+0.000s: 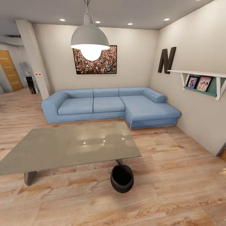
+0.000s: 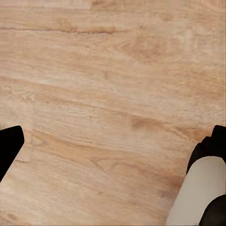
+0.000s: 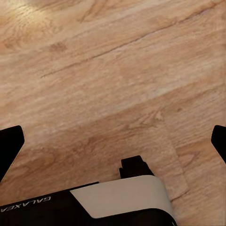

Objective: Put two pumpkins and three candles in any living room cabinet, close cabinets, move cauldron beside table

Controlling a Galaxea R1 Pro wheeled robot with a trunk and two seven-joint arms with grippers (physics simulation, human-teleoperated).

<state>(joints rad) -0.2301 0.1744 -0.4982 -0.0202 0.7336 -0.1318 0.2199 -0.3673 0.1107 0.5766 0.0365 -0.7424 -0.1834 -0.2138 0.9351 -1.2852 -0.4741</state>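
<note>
The black round-bellied cauldron (image 1: 122,178) stands upright on the wooden floor, right beside the near right corner of the low grey table (image 1: 47,147) and just in front of its dark leg (image 1: 119,161). Its mouth shows nothing inside. My left gripper (image 2: 113,150) hangs open over bare floor, its black fingertips (image 2: 9,148) spread wide with nothing between them. Over floorboards too, my right gripper (image 3: 113,150) is open and holds nothing. The pumpkins, candles and cabinet are out of view.
A blue corner sofa (image 1: 106,105) stands behind the table against the far wall. A pendant lamp (image 1: 90,39) hangs above. A white wall shelf (image 1: 204,80) juts out at the right. Open floor lies right of the cauldron. My own base (image 3: 94,207) shows below the right wrist.
</note>
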